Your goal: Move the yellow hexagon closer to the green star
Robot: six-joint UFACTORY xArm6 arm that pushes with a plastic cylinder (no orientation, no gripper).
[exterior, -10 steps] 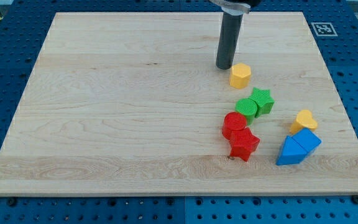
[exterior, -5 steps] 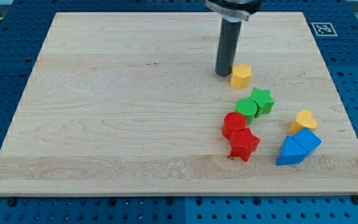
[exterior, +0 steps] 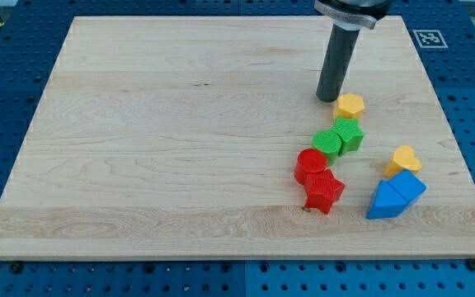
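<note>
The yellow hexagon (exterior: 350, 106) lies on the wooden board, just above the green star (exterior: 349, 134) and very close to it or touching it. My tip (exterior: 329, 97) rests on the board right at the hexagon's upper left side. A green round block (exterior: 327, 143) sits against the star's left side.
A red round block (exterior: 310, 165) and a red star (exterior: 324, 190) lie below the green pair. A yellow heart (exterior: 403, 158), a blue triangular block and a blue cube lie at the view's right. The board's right edge (exterior: 456, 132) is near.
My tip has moved to the view's right and slightly down. The yellow hexagon has slid right and down, ending close above the green star.
</note>
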